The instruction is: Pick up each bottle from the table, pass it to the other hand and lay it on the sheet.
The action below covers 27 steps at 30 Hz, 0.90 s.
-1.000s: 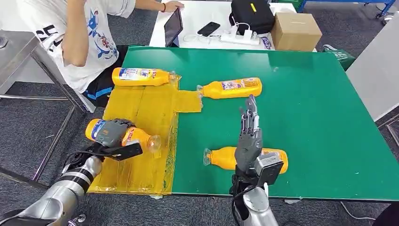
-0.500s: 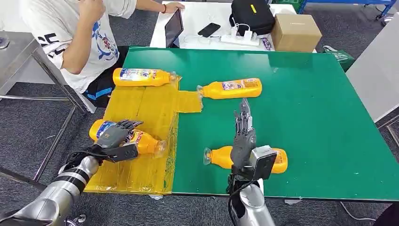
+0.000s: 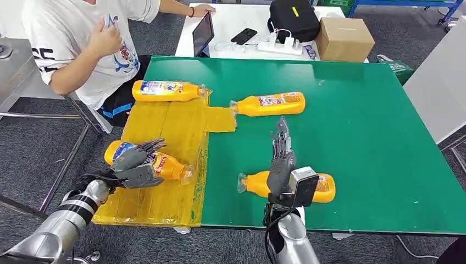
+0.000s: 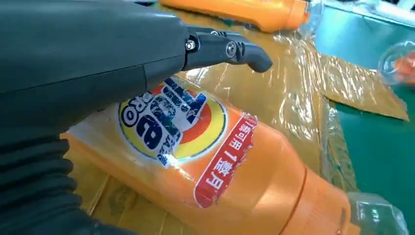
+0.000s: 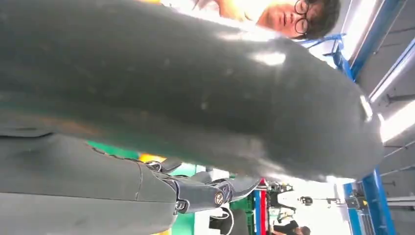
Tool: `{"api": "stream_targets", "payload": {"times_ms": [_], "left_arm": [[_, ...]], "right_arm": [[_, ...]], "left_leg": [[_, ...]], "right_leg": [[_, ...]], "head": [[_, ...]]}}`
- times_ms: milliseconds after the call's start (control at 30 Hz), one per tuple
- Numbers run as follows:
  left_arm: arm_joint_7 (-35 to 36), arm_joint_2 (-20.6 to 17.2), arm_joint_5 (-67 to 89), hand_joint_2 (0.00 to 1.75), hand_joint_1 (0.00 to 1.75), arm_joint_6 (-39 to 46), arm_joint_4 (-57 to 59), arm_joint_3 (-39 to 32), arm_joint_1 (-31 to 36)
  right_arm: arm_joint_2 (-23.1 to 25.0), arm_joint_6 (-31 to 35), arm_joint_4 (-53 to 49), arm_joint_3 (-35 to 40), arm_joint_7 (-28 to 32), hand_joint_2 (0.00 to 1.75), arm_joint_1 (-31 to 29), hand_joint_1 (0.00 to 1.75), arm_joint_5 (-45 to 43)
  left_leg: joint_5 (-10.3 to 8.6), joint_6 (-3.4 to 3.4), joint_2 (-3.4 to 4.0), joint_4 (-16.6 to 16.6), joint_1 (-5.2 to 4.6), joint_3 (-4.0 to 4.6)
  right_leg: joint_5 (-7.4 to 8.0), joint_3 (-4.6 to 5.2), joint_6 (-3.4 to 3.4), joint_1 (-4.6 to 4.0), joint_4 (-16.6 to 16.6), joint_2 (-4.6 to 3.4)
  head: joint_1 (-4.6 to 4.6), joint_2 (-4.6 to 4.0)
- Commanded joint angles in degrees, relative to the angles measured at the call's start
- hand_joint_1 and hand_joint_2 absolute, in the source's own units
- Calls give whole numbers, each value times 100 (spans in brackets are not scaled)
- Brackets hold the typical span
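Note:
An orange bottle [image 3: 169, 165] [image 4: 230, 181] lies on its side at the near end of the yellow sheet [image 3: 165, 124]. My left hand [image 3: 134, 164] [image 4: 88, 63] is over its labelled end with the fingers spread and lifted off it, holding nothing. A second bottle [image 3: 165, 89] lies at the sheet's far end. A third bottle [image 3: 269, 103] lies on the green table [image 3: 357, 126], its cap at the sheet's flap. My right hand [image 3: 281, 160] [image 5: 171, 88] is open with straight fingers, in front of a fourth bottle [image 3: 254, 184] near the table's front edge.
A person [image 3: 82, 38] sits at the table's far left corner, close to the sheet. Behind the green table a white table holds a tablet [image 3: 202, 30], a phone [image 3: 243, 33], a black bag [image 3: 294, 17] and a cardboard box [image 3: 345, 36].
My left hand has let go of the bottle, which now lies on the sheet, and its fingers have spread. My right hand has drawn back a little towards me. The person's arm has lowered.

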<state>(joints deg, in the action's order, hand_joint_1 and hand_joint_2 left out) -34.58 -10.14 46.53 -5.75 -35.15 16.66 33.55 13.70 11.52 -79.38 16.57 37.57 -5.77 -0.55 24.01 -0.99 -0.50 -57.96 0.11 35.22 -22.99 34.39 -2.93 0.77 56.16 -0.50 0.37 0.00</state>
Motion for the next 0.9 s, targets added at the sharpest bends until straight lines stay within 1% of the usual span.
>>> {"api": "stream_targets", "payload": {"times_ms": [33,67,100,133,200,267,367,400,433,467,500,533,600,633,700,733,833,867,900], "left_arm": [[-224,462,-1376,0,0,177,-631,-627,-647],[-186,792,-1588,0,0,888,-958,-993,-730],[-199,1070,-1716,0,0,1581,-1269,-1292,-767],[-137,1243,-1714,0,0,2085,-1576,-1398,-763],[57,1213,-1721,0,0,2024,-1789,-1332,-774],[56,1153,-1720,0,0,2006,-1799,-1347,-795],[46,1131,-1741,0,0,1992,-1752,-1379,-807],[46,1131,-1741,0,0,1992,-1752,-1379,-807],[46,1131,-1741,0,0,1992,-1752,-1379,-807],[-217,1322,-1993,0,0,2509,-1793,-1750,-785],[-371,1469,-2125,175,0,2992,-1808,-2009,-694],[-417,1595,-2356,175,0,3230,-1906,-2233,-580],[-523,1713,-2616,175,0,3439,-2007,-2426,-485],[-542,1757,-2765,175,0,3508,-2077,-2469,-504],[-542,1804,-3009,175,0,3539,-2285,-2473,-661],[-542,1814,-3143,175,0,3469,-2385,-2455,-812],[-486,1841,-3350,175,0,3196,-2686,-2384,-1314],[-491,1861,-3371,175,0,3172,-2723,-2389,-1397],[-502,1866,-3380,175,0,3180,-2728,-2384,-1415]], "right_arm": [[5,-11,508,-97,-30,0,-249,0,-4],[2,31,486,-47,-82,0,-233,0,63],[-13,61,473,31,-144,0,-225,0,171],[-14,86,462,126,-200,0,-218,0,269],[-11,115,470,169,-212,0,-218,0,283],[-16,119,474,170,-213,0,-221,0,283],[-26,118,476,162,-213,0,-227,0,283],[-26,118,476,162,-213,0,-227,0,283],[-26,118,476,162,-213,0,-227,0,283],[-81,177,511,261,-291,0,-254,0,457],[-135,158,556,380,-369,0,-277,0,649],[-280,187,677,589,-503,175,-347,0,1069],[-490,227,880,784,-771,175,-457,0,1591],[-661,440,978,866,-968,175,-527,0,2117],[-906,439,939,838,-1239,175,-559,0,2474],[-1159,408,811,852,-1569,175,-560,0,2897],[-1739,83,379,730,-2083,175,-430,0,3449],[-1768,-16,283,622,-2071,175,-367,0,3457],[-1777,-34,268,595,-2063,175,-348,0,3463]], "left_leg": [[4,2,16,10,-2,-21],[4,2,14,12,0,-21],[0,-1,-4,9,-3,-12],[1,-1,-14,6,3,-9],[4,-1,-26,-9,9,10],[-2,-2,-13,-4,4,30],[1,-3,3,0,1,26],[15,2,14,-2,9,3],[2,-1,6,1,1,26],[6,2,6,0,5,18],[4,2,5,1,4,24],[8,3,2,-3,8,21],[0,-2,2,-7,11,46],[5,-1,3,-10,15,40],[4,-2,0,-4,15,32],[0,-4,-2,1,11,36],[1,-7,-4,4,4,34],[1,-7,-4,6,0,33],[15,-9,2,7,5,5]], "right_leg": [[0,-16,5,1,-10,-10],[1,-17,6,-1,-13,-6],[-2,-13,3,2,-9,10],[-4,-15,5,-4,-13,22],[-8,0,5,-10,-5,35],[-1,27,3,-5,-5,16],[0,22,3,-2,-6,0],[-9,-1,13,-12,-9,-4],[1,27,3,-3,-6,1],[-4,19,9,-8,-7,5],[-3,27,7,-7,-6,8],[-7,20,10,-12,-6,12],[2,45,3,-12,-4,7],[-1,36,6,-17,-4,8],[0,28,4,-18,-12,13],[2,32,1,-14,-14,14],[1,30,-2,-5,-15,9],[0,28,-3,-1,-15,8],[-7,-6,-1,-8,-28,9]], "head": [[0,0],[0,0],[0,0],[0,0],[0,0],[4,0],[2,0],[0,0],[0,0],[0,0],[0,0],[0,0],[0,0],[0,0],[0,0],[0,0],[0,0],[2,0],[0,0]]}}
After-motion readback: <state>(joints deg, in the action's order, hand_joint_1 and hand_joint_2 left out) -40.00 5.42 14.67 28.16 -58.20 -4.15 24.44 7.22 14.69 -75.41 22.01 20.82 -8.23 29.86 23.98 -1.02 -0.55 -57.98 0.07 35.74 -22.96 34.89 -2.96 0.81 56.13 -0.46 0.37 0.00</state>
